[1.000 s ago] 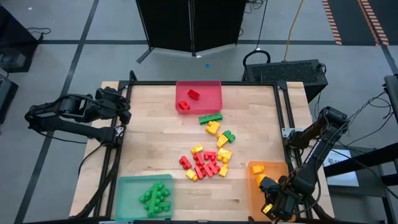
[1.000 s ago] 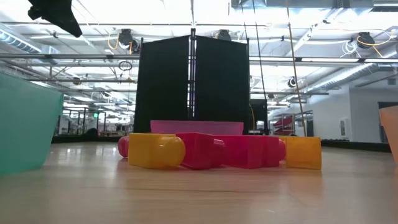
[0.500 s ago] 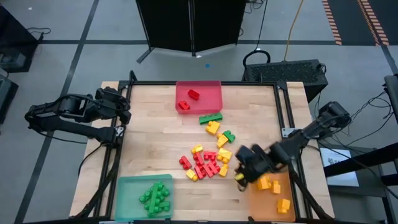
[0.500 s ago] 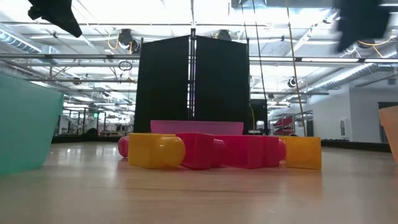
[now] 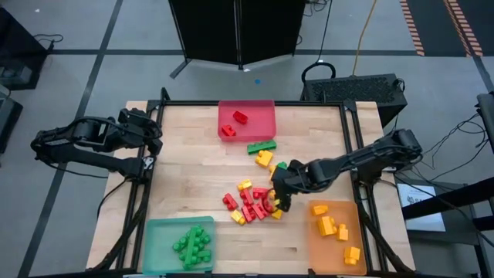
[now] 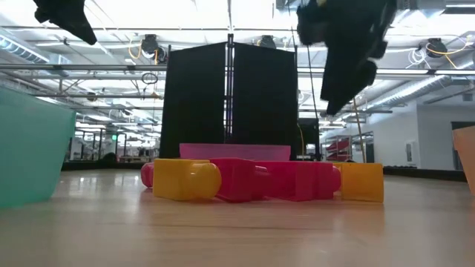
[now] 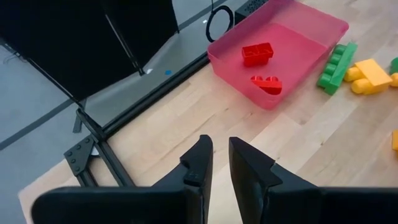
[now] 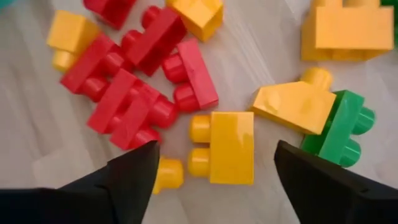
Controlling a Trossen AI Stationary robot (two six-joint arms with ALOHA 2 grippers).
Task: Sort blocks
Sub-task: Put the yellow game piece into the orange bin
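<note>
Pale wood-grain table (image 5: 193, 185) in a black frame, on grey floor before a dark folding screen (image 5: 238, 31). Glossy studded blocks (image 5: 255, 202) heaped mid-table (others in translucent red (image 5: 247, 120), green (image 5: 158, 243) and orange (image 5: 328, 247) trays). Right gripper (image 5: 279, 193) spread wide and empty over the heap; left gripper (image 7: 215, 163) nearly closed at the table's left edge.

Three trays (image 5: 262, 131): two red blocks (image 5: 234, 123) in the red one.
</note>
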